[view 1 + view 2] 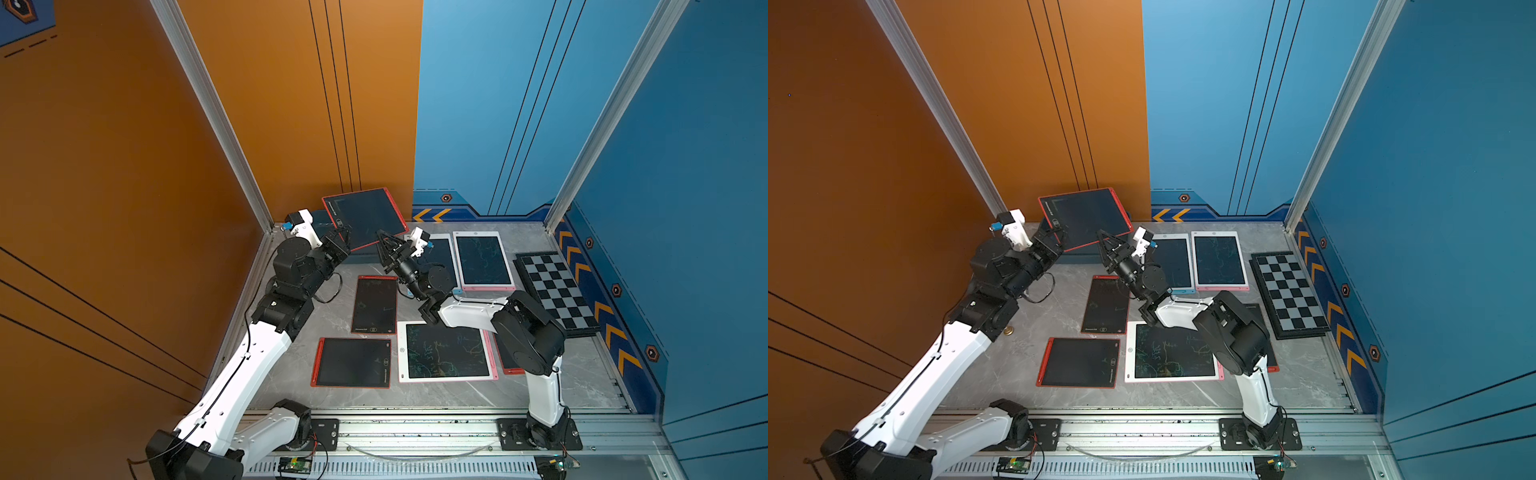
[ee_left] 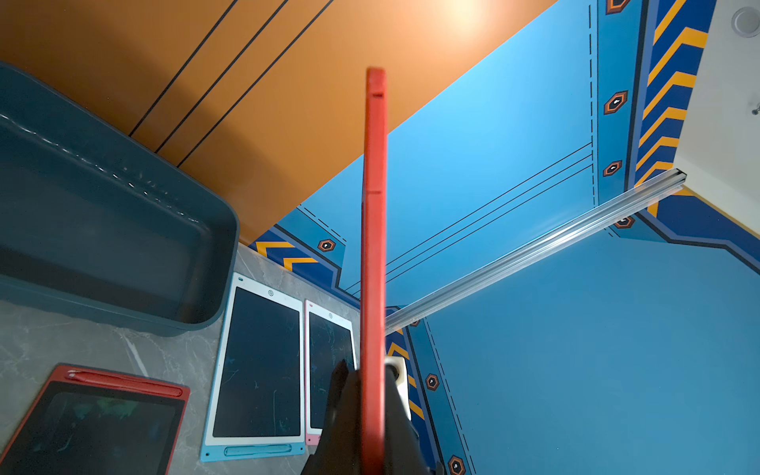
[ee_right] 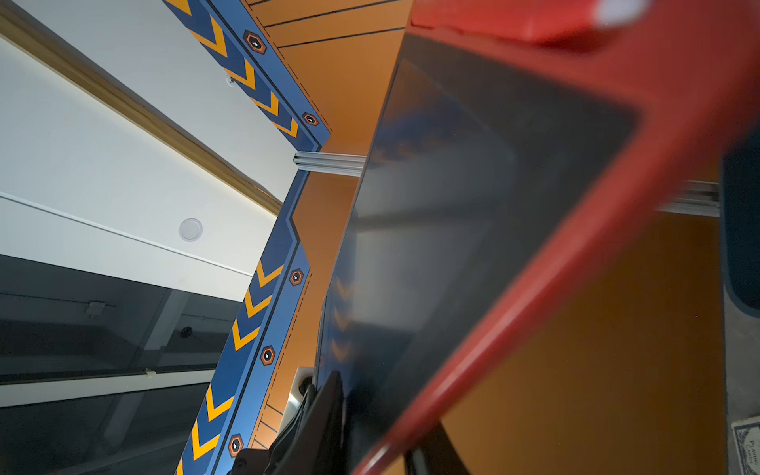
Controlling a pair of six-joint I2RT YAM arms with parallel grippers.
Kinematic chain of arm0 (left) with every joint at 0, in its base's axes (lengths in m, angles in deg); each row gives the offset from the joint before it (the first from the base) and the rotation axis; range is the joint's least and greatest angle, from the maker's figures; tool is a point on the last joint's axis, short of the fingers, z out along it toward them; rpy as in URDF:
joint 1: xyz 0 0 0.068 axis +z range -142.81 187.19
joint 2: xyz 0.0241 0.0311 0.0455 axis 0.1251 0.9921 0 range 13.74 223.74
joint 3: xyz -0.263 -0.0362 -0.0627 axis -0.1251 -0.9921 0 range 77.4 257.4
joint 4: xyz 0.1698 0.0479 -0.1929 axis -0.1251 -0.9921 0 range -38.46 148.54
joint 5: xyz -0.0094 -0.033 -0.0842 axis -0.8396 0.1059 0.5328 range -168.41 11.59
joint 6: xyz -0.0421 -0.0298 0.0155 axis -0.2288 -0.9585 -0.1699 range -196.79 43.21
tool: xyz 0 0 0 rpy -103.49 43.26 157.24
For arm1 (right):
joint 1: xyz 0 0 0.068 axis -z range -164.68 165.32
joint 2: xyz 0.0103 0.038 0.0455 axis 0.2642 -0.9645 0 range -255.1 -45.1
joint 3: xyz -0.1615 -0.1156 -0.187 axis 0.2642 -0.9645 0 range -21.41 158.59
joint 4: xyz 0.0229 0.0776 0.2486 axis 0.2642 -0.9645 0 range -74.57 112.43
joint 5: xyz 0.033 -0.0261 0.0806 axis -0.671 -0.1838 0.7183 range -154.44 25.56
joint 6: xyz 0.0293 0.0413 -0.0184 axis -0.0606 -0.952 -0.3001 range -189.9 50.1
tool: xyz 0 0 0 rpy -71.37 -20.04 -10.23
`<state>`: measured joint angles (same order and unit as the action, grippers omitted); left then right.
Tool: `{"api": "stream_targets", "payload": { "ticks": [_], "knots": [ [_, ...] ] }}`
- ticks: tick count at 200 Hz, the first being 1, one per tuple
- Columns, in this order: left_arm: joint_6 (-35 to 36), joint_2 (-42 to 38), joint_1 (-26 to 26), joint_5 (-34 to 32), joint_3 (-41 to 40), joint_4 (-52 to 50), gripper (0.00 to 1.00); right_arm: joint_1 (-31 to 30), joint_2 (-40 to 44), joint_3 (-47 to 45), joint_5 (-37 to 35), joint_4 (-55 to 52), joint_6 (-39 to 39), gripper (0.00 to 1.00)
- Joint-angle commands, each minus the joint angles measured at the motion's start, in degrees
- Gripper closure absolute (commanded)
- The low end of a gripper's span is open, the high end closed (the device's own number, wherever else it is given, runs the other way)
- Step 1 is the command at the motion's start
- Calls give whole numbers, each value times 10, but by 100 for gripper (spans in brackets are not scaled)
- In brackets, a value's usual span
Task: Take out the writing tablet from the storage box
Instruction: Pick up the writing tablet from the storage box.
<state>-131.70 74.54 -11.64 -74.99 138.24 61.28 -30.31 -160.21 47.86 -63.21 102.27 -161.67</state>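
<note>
Left gripper (image 2: 372,382) is clamped on the lower corner of the red-framed, dark-screened writing tablet (image 1: 363,216), holding it tilted in the air, clear of the shallow dark teal plastic storage box (image 2: 123,230) beneath. Right gripper (image 1: 380,236) straddles the tablet's near edge, jaws close together; whether they press it is unclear.

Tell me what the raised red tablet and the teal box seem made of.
The writing tablet: likely a moulded plastic frame, matte red; its dark screen is glossy and shows reflections. The storage box: probably plastic, smooth semi-gloss teal, with a light streak along its rounded inner wall.
</note>
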Motion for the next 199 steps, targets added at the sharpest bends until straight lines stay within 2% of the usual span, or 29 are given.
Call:
{"api": "stream_targets", "payload": {
  "ticks": [1, 56, 72, 83, 111, 123, 138, 172, 199],
  "knots": [
    [3, -16, -4, -3, -4, 37, 100, 5, -16, 13, -17, 14, -16, 79],
    [0, -6, -4, 11, -5, 40, 100, 8, -26, 26, -23, 6, -20, 87],
    [2, -3, -3, 14, -4, 42, 90, 11, -29, 30, -23, -5, -16, 88],
    [7, -2, -1, 18, -2, 42, 72, 12, -28, 32, -22, -18, -6, 89],
    [19, -3, 16, 32, 5, 31, 37, 16, -3, 34, -13, -93, 63, 90],
    [30, -7, 33, 36, 8, 8, 26, 18, 8, 38, -8, -133, 96, 91],
    [39, -19, 75, 40, 14, -35, 21, 26, 11, 53, 17, -164, 122, 90],
    [61, -65, 210, 71, 10, -129, 9, 50, 0, 95, 85, -228, 157, 89],
    [151, -64, 269, 99, 44, -247, 5, 51, -58, 210, 220, -369, 206, 89]
  ]
}}
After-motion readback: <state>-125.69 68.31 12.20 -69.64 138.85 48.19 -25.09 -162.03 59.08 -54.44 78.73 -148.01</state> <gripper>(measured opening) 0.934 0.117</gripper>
